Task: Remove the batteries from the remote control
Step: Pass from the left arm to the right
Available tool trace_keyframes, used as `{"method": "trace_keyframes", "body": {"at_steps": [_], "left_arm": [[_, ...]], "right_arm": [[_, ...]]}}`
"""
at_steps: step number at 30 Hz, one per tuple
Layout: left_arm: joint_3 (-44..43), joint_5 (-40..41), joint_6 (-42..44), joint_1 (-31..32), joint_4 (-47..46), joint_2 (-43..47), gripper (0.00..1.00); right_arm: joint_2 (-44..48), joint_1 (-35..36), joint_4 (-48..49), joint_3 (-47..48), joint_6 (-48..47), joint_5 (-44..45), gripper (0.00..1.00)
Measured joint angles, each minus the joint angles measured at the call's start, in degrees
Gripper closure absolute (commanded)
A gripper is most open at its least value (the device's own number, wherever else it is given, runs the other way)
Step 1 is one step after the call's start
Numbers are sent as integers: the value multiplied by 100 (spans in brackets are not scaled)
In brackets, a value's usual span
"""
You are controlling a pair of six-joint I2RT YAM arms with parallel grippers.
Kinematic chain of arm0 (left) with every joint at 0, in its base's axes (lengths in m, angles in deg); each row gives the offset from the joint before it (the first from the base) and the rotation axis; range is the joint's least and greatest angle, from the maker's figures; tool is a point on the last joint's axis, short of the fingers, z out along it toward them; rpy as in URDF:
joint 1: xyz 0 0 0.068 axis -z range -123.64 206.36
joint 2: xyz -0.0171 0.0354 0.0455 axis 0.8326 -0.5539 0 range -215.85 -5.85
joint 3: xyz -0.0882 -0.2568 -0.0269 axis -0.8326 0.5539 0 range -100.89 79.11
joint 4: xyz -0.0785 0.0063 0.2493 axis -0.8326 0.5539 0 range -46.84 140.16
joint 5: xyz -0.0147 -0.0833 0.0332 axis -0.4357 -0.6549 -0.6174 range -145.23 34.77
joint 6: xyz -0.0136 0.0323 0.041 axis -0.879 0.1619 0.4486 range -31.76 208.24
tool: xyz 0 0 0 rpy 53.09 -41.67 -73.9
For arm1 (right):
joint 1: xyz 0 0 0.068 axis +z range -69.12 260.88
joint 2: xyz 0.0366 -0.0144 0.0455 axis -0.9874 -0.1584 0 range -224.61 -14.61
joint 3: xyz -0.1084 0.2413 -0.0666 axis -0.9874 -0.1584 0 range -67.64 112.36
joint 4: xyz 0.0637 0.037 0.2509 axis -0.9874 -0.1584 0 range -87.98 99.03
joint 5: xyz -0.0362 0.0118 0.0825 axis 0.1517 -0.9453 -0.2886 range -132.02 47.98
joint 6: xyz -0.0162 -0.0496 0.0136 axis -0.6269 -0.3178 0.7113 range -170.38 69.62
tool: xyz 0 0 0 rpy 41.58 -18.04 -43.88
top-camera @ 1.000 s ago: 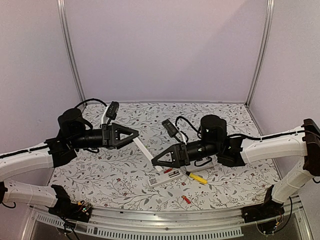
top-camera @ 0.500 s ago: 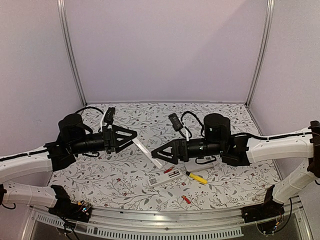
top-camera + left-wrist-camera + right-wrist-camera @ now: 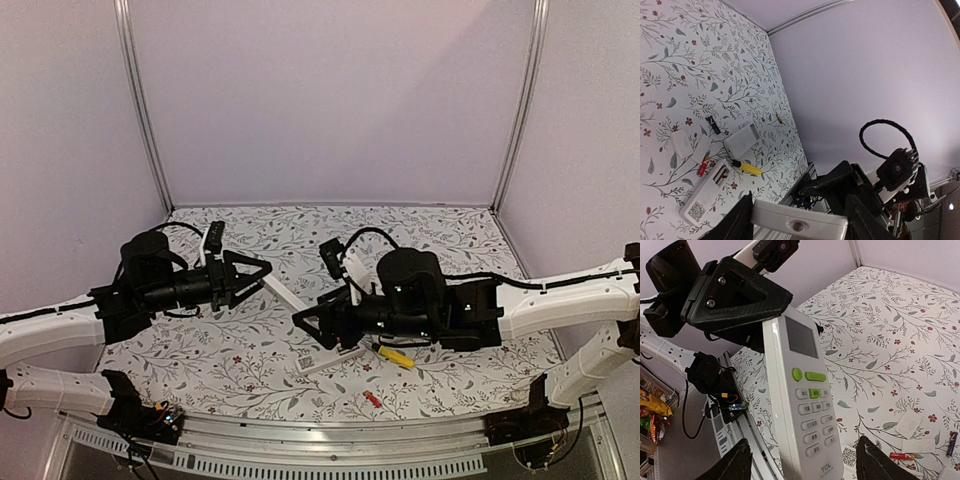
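**Item:** remote control, white, is being held off the table by the left gripper, which is clamped across its screen end. The keypad face is being shown to the right wrist view. The back, and any cells inside, are being hidden.

**Right gripper**: the jaws are being closed from wide, astride the free lower end, with nothing gripped.

**Batteries:** a red-orange one and a black-blue one are lying loose on the table, near a second, opened remote and a yellow-handled screwdriver.

**Handling note:** the free end is probably best taken squarely by its long edges, clear of the keys. The left clamp should not be released until the right grip is judged firm. Only then should the back be turned up for access.

**Change against the frame a second earlier:** the right gripper is being kept beside the held remote, with little displacement. The left gripper is being displaced very little.
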Motion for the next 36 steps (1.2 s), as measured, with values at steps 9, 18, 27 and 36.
{"method": "trace_keyframes", "body": {"at_steps": [9, 18, 27, 36], "left_arm": [[7, 13, -55, 0, 2, 0, 80], [57, 107, -299, 26, 271, 0, 24], [85, -2, 597, 4, 245, 492, 10], [-85, -737, 1392, 4, 509, 138, 7]], "right_arm": [[-551, 192, -308, 343, -328, 675, 67], [-643, 278, -361, 328, -667, 855, 96], [-149, -448, 382, -535, 146, -590, 97], [33, -966, 1276, -748, 745, -2529, 98]]}}
